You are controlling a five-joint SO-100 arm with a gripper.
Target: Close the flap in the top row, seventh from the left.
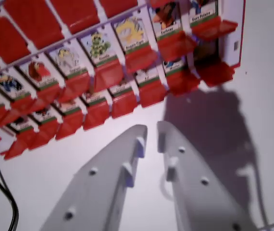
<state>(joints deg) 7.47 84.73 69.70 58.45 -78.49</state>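
Gripper: your two pale grey jaws fill the bottom of the wrist view, the gripper [151, 131] with tips a narrow gap apart and nothing held between them. It hangs over bare white table [267, 96], short of the board.

Board: a red and white flap game board [84, 33] runs slantwise across the top of the view, from lower left to upper right. Its far row shows plain red backs at the left, so those flaps look shut, but at its right end open flaps hang down.

Open flaps: two nearer rows stand open, each showing a small picture card with a caption above a red tab. You can make out a yellow figure card [130, 31] and a green figure card [98, 45]; captions are too blurred to read.

Target flap: you cannot tell which flap is the seventh in the top row, since the board's left end runs out of view and the rows lie at an angle.

Cable: a black cable [5, 190] curls at the lower left.

Risk: open flaps sit touching side by side, so a wide or off-centre push likely tips a neighbour too. Miscounting from this angle would shut the wrong one. Pushing hard could slide the whole board.
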